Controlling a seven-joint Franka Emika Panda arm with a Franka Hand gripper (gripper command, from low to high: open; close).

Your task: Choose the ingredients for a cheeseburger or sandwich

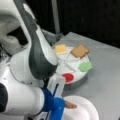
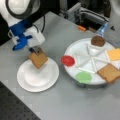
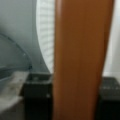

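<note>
A brown toast square [image 3: 80,60] is clamped between the gripper's dark fingers [image 3: 37,97], filling the wrist view. In a front view the gripper [image 2: 36,51] is seen holding that toast tilted, over the white paper plate [image 2: 27,80], at the plate's upper edge. Farther off, at a front view's right, a divided white tray [image 2: 82,71] is seen with a red disc [image 2: 68,60], a green piece [image 2: 83,77], a second toast square [image 2: 110,72], a yellow cheese square [image 2: 115,53] and a dark patty [image 2: 98,40], each at the tray's rim.
</note>
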